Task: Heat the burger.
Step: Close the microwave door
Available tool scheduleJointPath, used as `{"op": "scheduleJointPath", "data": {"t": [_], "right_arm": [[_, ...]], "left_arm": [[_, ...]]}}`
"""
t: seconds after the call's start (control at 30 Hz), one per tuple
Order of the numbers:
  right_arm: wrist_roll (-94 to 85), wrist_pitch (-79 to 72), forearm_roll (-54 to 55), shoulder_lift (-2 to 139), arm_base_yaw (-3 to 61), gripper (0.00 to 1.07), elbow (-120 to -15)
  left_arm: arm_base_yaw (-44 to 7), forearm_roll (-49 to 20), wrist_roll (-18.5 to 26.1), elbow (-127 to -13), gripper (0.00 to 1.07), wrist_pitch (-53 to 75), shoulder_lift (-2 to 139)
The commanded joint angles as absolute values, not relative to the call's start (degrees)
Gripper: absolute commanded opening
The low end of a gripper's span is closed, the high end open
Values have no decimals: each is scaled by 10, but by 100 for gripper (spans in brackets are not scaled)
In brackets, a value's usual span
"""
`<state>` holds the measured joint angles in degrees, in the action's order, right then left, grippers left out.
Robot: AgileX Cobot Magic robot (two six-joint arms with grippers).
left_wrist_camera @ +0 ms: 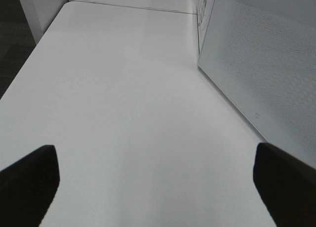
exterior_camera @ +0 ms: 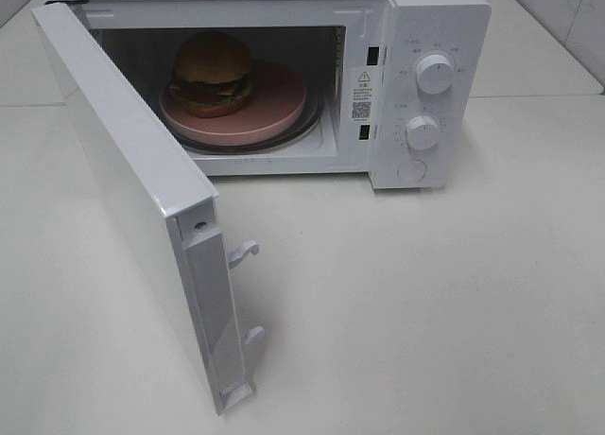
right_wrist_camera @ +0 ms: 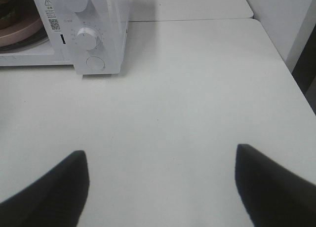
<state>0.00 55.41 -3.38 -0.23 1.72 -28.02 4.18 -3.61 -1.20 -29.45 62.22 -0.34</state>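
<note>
Microwave point(exterior_camera: 425, 38) front panel: one white label point(exterior_camera: 361, 95) at nine o'clock of the knobs. It bears a warning triangle above fine print and a QR code, and the print is too small to read. Upper knob point(exterior_camera: 434, 73) and lower knob point(exterior_camera: 423, 132) are ringed by small scale marks, illegible. Door point(left_wrist_camera: 261, 64) outer face carries a tiny mark, unreadable.

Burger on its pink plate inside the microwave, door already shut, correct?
No: the door stands wide open, swung out to the left, as the exterior high view shows. The burger is on the pink plate inside the microwave.
</note>
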Motion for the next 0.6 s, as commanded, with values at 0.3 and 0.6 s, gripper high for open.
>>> {"op": "scheduleJointPath", "data": {"t": [0.3, 0.6], "right_arm": [[0, 552, -30, -19, 14, 42, -280], [0, 552, -30, -19, 14, 34, -280]], "left_arm": [[40, -38, -12, -295, 100, 613, -5], [40, -38, -12, -295, 100, 612, -6]]}}
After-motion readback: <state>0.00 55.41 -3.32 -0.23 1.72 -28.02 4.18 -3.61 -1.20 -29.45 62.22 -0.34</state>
